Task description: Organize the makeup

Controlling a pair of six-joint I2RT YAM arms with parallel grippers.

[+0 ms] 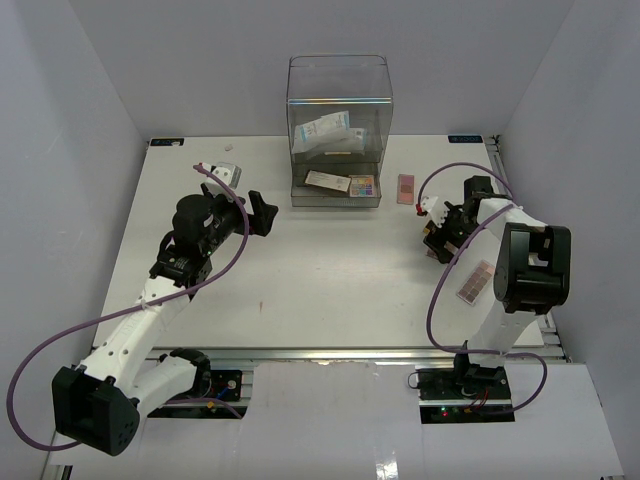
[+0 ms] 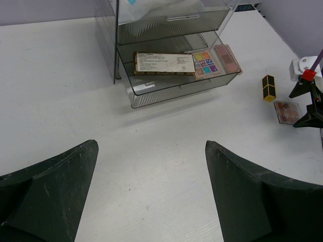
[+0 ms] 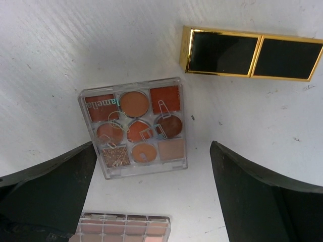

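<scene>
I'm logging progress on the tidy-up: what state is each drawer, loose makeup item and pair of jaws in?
lower drawer: pulled open, colourful palette inside
upper drawer: shut, sachets inside
orange palette: flat on table, clear lid shut
black-gold tube: capped, lying on its side
pink palette: flat on table
left jaws: open, empty
right jaws: open, empty, above the orange palette

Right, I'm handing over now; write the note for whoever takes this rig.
Left pincer: open, empty, facing the drawer box.
Right pincer: open, empty, above the orange palette.
Done: sachets in the box's upper level; labelled palette and colourful palette in its open lower drawer.
Left, all on the table: orange palette, black-gold tube, far pink palette, near pink palette.
</scene>
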